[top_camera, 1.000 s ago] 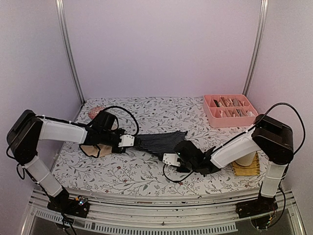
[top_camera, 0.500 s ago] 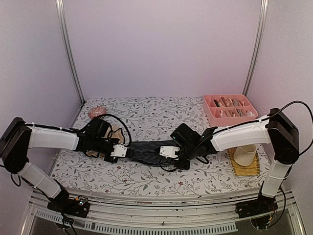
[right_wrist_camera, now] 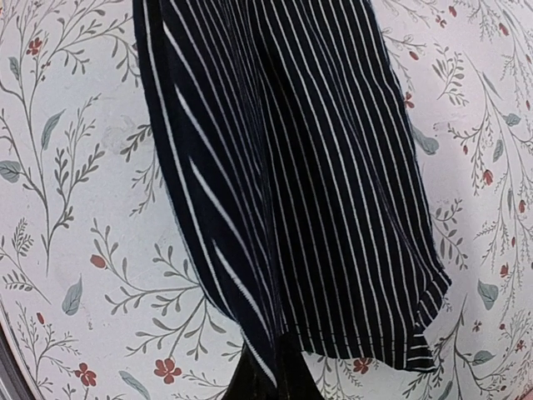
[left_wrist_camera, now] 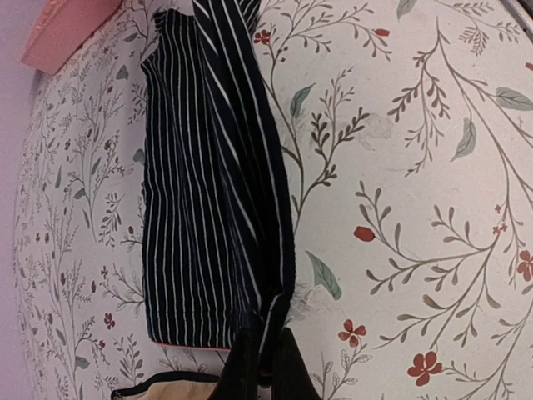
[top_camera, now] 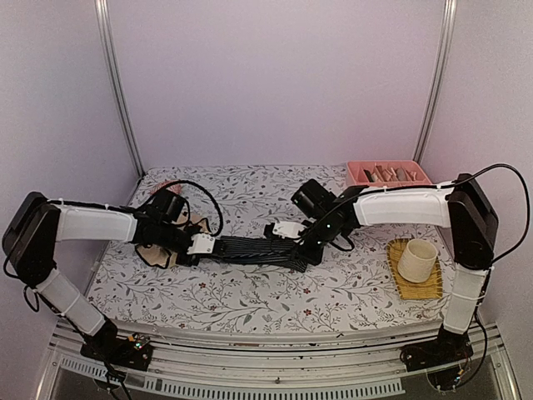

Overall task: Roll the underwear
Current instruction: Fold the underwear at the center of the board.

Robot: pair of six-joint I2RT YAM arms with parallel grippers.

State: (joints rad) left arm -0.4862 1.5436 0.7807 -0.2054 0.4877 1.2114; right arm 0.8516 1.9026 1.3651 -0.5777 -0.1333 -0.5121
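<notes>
The left claw [left_wrist_camera: 263, 367] was seen clamped on one end of the navy striped briefs [top_camera: 250, 248], and the right claw [right_wrist_camera: 275, 371] was clamped on the opposite end. The cloth was stretched in a long band between the two claws, over the flowered table cover [top_camera: 233, 292]. The beige briefs [top_camera: 155, 255] were seen just beside the left claw.

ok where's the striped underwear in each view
top external: briefs mid-table, stretched left to right
left wrist: briefs left of centre, running top to bottom
right wrist: briefs filling the middle, top to bottom
shared landmark: the floral cloth under them
</notes>
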